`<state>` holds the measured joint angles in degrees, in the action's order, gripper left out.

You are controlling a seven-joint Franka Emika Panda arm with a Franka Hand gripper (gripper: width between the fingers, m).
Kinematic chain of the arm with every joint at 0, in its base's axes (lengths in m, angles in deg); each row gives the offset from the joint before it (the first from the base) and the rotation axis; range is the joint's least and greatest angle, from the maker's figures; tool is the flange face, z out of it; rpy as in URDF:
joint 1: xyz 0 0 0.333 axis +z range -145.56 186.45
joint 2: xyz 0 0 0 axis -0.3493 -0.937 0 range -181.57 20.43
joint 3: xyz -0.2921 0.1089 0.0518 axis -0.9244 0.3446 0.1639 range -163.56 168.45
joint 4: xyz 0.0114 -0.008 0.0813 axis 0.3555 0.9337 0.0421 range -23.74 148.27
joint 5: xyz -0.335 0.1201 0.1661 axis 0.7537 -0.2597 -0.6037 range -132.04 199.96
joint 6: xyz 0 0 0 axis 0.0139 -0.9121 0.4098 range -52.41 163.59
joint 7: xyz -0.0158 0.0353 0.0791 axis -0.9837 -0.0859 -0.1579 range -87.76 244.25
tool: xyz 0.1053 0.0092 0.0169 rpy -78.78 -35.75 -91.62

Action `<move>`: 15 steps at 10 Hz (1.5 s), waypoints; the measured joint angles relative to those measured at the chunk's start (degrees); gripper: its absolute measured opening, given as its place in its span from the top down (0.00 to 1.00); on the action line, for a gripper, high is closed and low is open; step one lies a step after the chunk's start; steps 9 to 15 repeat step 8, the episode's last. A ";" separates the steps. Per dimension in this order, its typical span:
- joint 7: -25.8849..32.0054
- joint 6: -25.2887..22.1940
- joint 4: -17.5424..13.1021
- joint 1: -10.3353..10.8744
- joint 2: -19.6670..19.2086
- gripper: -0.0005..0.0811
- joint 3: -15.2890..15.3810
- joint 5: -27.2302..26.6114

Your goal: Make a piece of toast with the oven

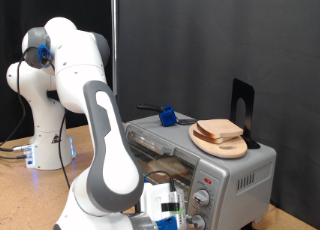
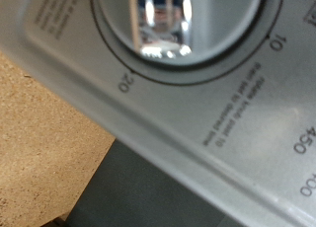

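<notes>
The silver oven (image 1: 235,175) stands at the exterior view's lower right. Two stacked slices of toast (image 1: 220,129) lie on a round light-wood plate (image 1: 228,147) on the oven's top. A tan shape (image 1: 160,173), perhaps another slice, shows in the oven's front opening. My gripper (image 1: 165,205) is low at the oven's front, right by its knobs (image 1: 203,198); its fingertips are hidden. The wrist view is filled by the oven's grey front panel (image 2: 197,118) with a shiny knob (image 2: 163,20) and dial marks 10 and 20, very close.
A blue object with a black handle (image 1: 167,116) lies on the oven's top beside the plate. A black upright stand (image 1: 242,105) is behind the plate. Black curtains hang behind. A wooden tabletop (image 2: 39,148) shows beneath the oven.
</notes>
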<state>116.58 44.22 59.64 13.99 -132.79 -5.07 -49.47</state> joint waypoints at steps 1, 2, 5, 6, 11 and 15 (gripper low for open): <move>-0.08 -0.24 0.16 -0.38 0.00 0.41 -0.01 0.00; -0.57 -1.44 0.22 -0.97 0.02 0.41 -0.02 0.00; -5.05 -9.86 1.48 -4.38 1.85 0.09 -0.19 0.31; -6.48 -12.02 2.35 -5.28 2.94 0.02 -0.65 1.01; -10.00 -15.84 3.96 -6.31 4.97 0.01 -2.37 4.18; -10.00 -15.84 3.96 -6.31 4.97 0.01 -2.37 4.18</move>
